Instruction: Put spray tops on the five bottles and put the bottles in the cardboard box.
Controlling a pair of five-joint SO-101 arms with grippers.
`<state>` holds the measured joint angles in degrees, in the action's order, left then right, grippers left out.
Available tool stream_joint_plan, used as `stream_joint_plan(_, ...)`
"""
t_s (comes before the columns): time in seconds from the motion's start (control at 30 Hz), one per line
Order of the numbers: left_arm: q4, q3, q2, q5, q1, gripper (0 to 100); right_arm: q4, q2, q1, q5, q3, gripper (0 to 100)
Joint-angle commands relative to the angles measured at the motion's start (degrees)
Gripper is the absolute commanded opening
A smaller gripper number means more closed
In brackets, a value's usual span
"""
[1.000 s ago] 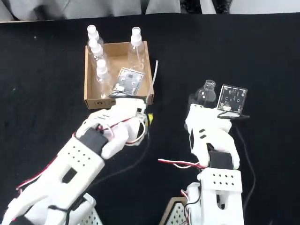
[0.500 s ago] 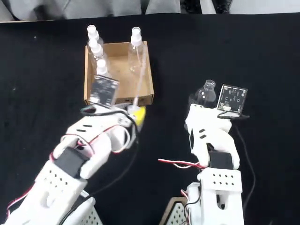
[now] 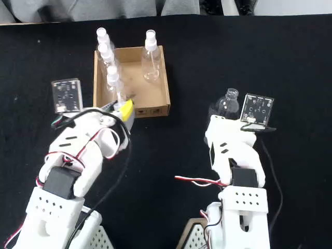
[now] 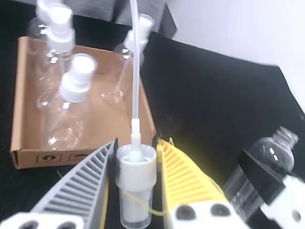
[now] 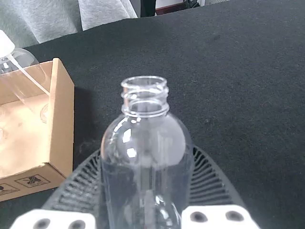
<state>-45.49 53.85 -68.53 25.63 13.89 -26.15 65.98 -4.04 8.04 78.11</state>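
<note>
The cardboard box (image 3: pixel 163 98) sits on the black table (image 3: pixel 270 52), toward its far edge and left of the middle. Four capped bottles (image 3: pixel 151 61), clear with white spray tops, stand upright inside the box. Three are lined up along the box's left wall and one is by its far right corner. The box's near wall carries a few small dark printed marks (image 4: pixel 47 156), which are too small to read.

The left gripper (image 3: pixel 124 109) is at that near wall. Its grey and yellow ribbed jaws are closed on the loose spray top (image 4: pixel 137 179), one pressing each side of the white collar. The top's thin dip tube (image 4: pixel 135 62) sticks straight out past the fingertips and reaches over the near wall into the box, close to the nearest of the three bottles.

The fifth bottle (image 5: pixel 145 152) is well to the right of the box, around the middle of the table. It stands upright, and its threaded neck is bare and open. The right gripper (image 3: pixel 222 113) has it by the body. The dark ribbed jaws are spread only as wide as the bottle and wrap it from both sides, with the shoulder and neck rising clear above them.

The two grippers are well apart, each with its own part in hand.
</note>
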Motion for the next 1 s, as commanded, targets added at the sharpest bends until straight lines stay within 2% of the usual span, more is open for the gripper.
stream_joint_plan(0.0, 0.1, -0.9, -1.3, 4.9, -3.6, 3, 1.8, 1.6, -1.1, -0.6, -0.7, 8.2)
stream_joint_plan(0.13, 0.1, -0.9, -0.9, 8.5, -6.5, 3, 1.8, 1.6, -1.1, -0.6, -0.7, 8.2)
stream_joint_plan(0.63, 0.2, 2.5, -1.3, 8.6, -9.6, 3, 3.4, 1.6, -1.1, -0.6, 0.8, 8.2)
stream_joint_plan(0.97, -0.4, 8.3, -1.4, 24.3, -10.3, 3, 4.9, 2.0, -1.4, -0.6, 1.6, 8.2)
